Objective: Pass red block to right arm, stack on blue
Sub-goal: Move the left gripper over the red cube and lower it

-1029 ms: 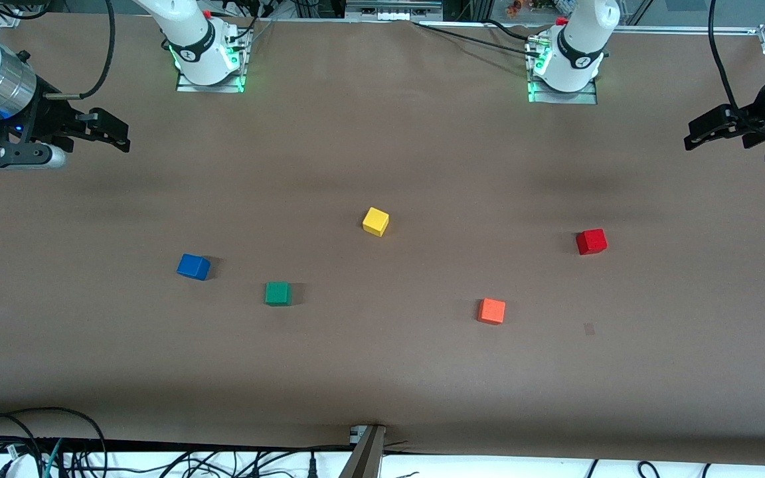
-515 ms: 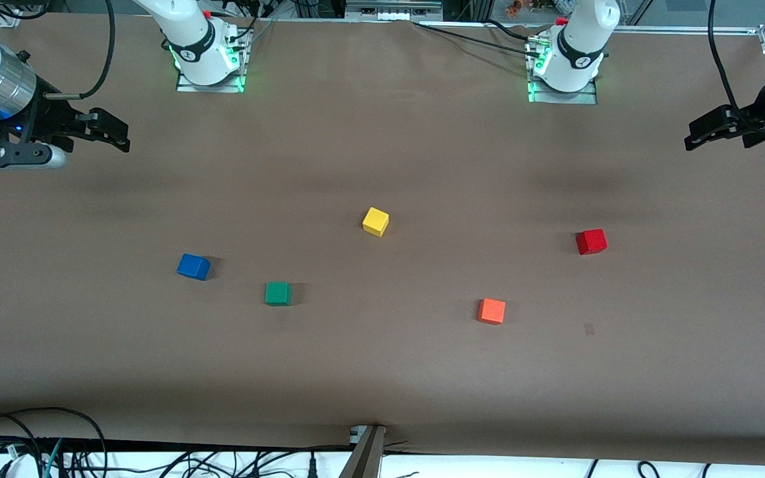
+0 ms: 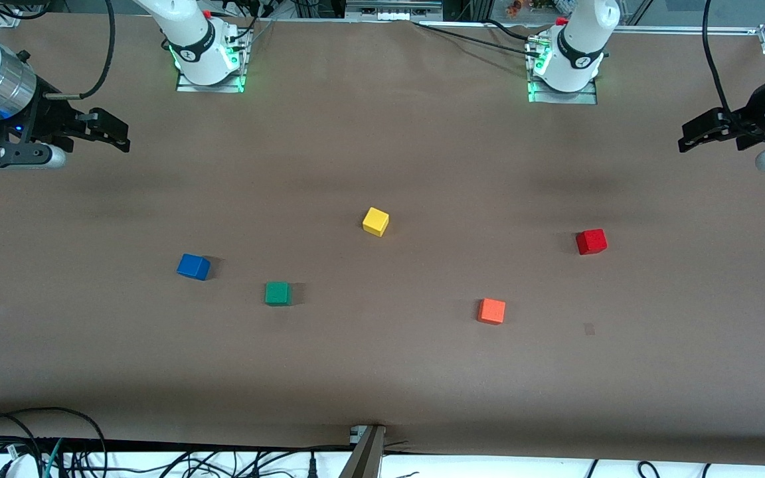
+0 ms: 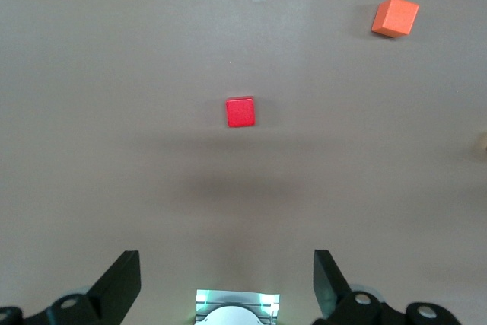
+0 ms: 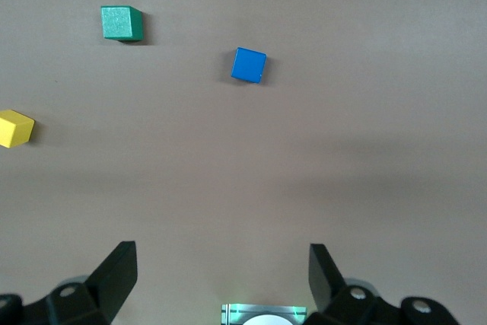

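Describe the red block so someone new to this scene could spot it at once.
Start at the left arm's base on the brown table and come toward the front camera: the red block sits alone at that end. Its only close neighbour, the orange block, is nearer the camera, more central and paler.

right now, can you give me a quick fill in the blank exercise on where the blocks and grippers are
1. The red block lies on the table toward the ____ arm's end.
2. The cube nearest the blue block is the ____ one.
3. Both the left gripper and the right gripper have their jaws ____ and hold nothing.
4. Of the five cubes, the one lowest in the front view, so nearest that camera, is the ____ one.

Missing words: left; green; open; orange
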You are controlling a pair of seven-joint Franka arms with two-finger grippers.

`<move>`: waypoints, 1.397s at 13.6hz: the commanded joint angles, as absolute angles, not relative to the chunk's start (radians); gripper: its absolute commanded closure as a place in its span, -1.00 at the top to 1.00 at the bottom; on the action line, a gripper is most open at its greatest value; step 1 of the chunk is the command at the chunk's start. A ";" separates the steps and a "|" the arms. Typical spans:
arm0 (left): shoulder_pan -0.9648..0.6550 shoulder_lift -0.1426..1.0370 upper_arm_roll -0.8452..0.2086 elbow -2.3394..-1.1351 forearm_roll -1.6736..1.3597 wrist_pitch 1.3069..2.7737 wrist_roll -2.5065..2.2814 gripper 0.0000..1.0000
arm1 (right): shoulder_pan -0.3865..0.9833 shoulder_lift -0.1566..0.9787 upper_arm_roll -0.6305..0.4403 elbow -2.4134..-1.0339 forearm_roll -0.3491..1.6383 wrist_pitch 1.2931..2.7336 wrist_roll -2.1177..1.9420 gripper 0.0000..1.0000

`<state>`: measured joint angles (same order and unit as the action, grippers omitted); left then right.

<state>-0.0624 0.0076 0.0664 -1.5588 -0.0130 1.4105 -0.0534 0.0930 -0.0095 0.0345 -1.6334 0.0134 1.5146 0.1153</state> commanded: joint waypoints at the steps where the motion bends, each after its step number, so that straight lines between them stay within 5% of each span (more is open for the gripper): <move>1: -0.066 0.015 0.066 -1.539 0.011 1.399 -0.048 1.00 | 0.094 -0.006 0.035 -1.611 0.003 1.493 0.118 1.00; 12: -0.052 0.072 0.069 -1.539 -0.021 1.462 -0.051 1.00 | 0.095 -0.006 0.037 -1.611 0.006 1.493 0.114 1.00; 19: -0.063 0.225 0.063 -1.528 0.017 1.420 -0.055 1.00 | 0.095 -0.006 0.035 -1.611 0.006 1.494 0.114 1.00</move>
<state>-0.0625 0.1903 0.0651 -1.5667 -0.0103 1.4469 -0.0544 0.0935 -0.0095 0.0351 -1.6325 0.0134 1.5135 0.1147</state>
